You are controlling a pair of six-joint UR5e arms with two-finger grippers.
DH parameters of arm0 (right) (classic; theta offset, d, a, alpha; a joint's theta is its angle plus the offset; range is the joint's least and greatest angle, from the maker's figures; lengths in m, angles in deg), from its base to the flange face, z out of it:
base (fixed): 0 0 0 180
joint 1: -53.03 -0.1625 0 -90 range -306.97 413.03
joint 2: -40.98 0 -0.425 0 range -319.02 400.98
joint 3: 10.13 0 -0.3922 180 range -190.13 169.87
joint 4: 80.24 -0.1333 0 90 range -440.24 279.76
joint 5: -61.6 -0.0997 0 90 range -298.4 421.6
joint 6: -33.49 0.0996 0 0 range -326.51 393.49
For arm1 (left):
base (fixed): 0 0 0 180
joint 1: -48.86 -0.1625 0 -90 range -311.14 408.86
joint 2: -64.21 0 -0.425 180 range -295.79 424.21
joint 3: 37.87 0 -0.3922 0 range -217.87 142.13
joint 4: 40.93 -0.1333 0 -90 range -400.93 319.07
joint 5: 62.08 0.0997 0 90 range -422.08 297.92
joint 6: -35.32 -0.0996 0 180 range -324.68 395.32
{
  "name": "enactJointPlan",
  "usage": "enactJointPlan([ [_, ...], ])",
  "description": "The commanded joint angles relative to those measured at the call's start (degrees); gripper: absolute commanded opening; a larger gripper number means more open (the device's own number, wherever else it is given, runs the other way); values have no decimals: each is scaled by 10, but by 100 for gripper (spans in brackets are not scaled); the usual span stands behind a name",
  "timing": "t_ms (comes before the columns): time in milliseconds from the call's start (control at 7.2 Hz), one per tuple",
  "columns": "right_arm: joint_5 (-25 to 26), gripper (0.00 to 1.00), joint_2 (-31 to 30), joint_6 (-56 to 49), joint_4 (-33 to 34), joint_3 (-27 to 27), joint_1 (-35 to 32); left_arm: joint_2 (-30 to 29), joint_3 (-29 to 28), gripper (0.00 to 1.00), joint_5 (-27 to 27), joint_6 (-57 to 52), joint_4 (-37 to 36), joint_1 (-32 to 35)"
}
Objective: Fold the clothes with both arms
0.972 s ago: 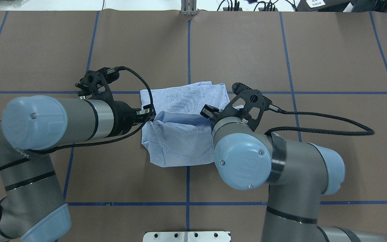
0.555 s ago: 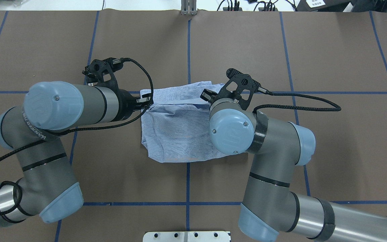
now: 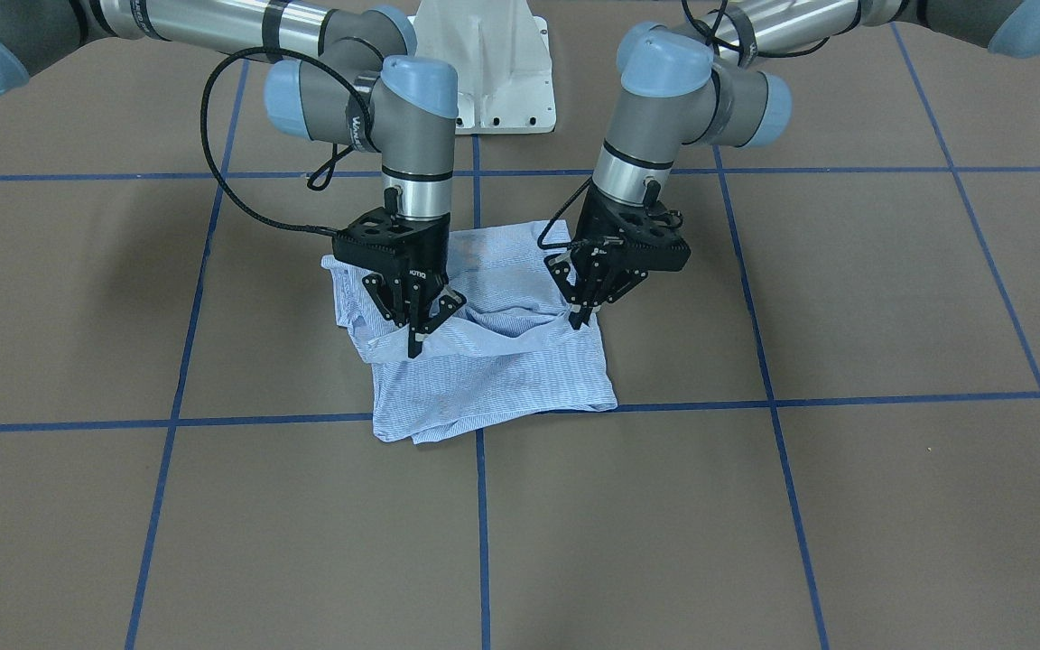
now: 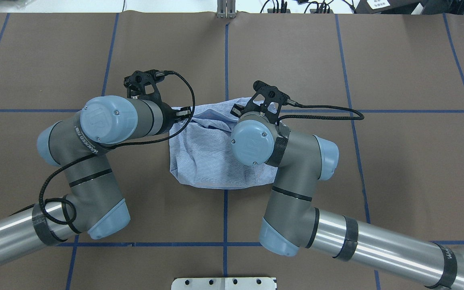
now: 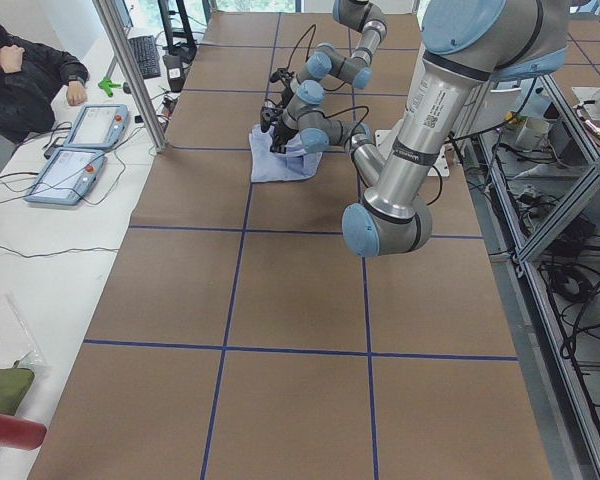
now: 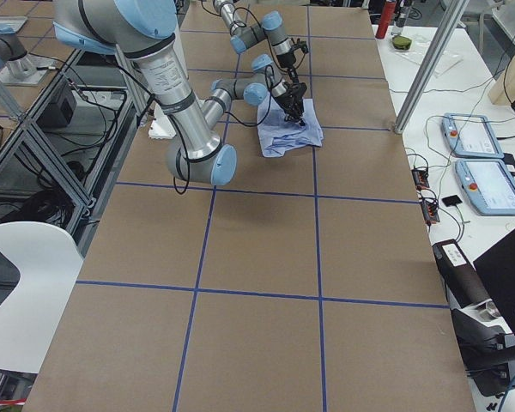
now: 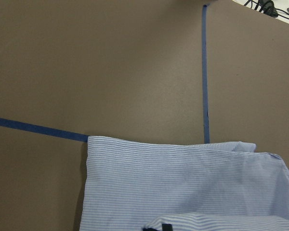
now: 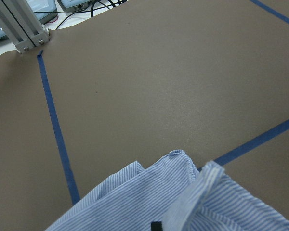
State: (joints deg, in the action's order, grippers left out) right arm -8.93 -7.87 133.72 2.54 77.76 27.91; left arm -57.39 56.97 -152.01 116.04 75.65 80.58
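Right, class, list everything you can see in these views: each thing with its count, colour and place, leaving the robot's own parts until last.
shirt: one, light blue with fine white stripes, part-folded at the table's middle.
table: one, brown, gridded with blue tape.
control tablets: two, grey, on the white side bench.
person: one, in dark clothing, at that bench.
chair: one, white, on the floor beside the table.
pedestal base: one, white, between the arms.
left arm: one, grey with light blue caps.
right arm: one, same colours.
left claw: one, black, shut on the shirt's raised edge.
right claw: one, black, shut on the same edge.
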Motion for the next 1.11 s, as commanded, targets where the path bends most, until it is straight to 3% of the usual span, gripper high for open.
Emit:
enactJointPlan([
  [0, -20, 0, 2, -17, -25, -30, -10, -9, -44, 0, 5, -26, 22, 7],
  [278, -25, 0, 3, -20, -25, -32, -12, -17, -84, 0, 5, -28, 57, 10],
  [694, -27, 0, 3, -20, -26, -33, -12, -21, -95, 0, 5, -28, 70, 11],
  [833, -27, 45, 5, -22, -26, -33, -12, -22, -94, 1, 5, -28, 70, 11],
  [972, -27, 99, 17, -37, -24, -37, -13, -22, -94, 99, 5, -43, 70, 11],
])
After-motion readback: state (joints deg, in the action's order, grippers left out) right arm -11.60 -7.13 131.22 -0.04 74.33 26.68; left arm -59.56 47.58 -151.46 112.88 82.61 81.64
